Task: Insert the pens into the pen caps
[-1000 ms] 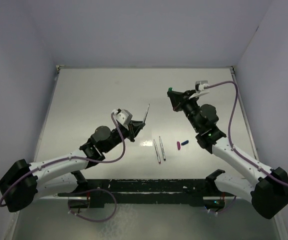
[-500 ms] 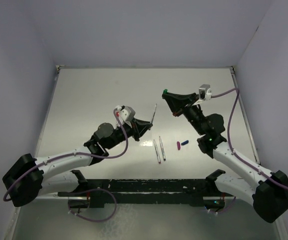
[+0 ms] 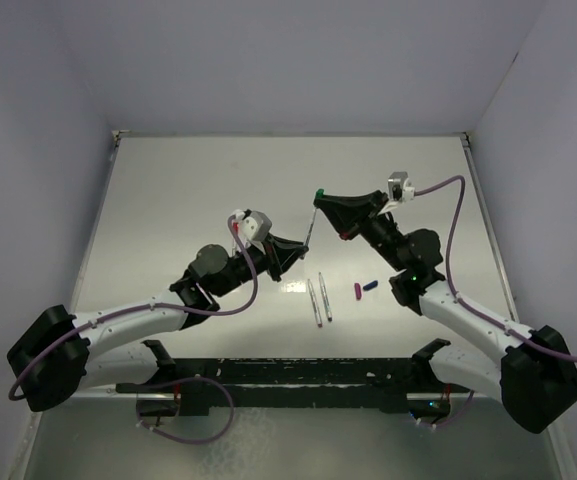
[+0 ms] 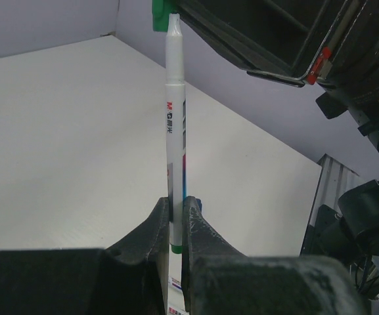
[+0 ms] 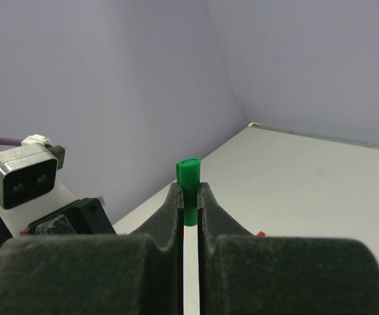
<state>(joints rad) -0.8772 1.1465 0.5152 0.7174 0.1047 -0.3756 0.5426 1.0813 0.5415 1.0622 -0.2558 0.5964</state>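
My left gripper [image 3: 290,248] [image 4: 176,213] is shut on a thin white pen [image 4: 175,118] [image 3: 310,228], held off the table. Its tip meets the green cap [image 4: 162,14] [image 5: 189,187] [image 3: 319,194]. My right gripper [image 3: 324,200] [image 5: 189,200] is shut on that green cap, above the table's middle. Two more pens [image 3: 318,299] lie side by side on the table. A red cap [image 3: 357,290] and a dark blue cap [image 3: 371,287] lie to their right. Other pens and caps are out of view.
The white table [image 3: 188,200] is boxed in by pale walls at the back and both sides. A black rail [image 3: 298,375] runs along the near edge between the arm bases.
My left gripper moved right and tilted the pen up. My right gripper moved left with the green cap. Pen tip and cap now meet; a second ago they were well apart.
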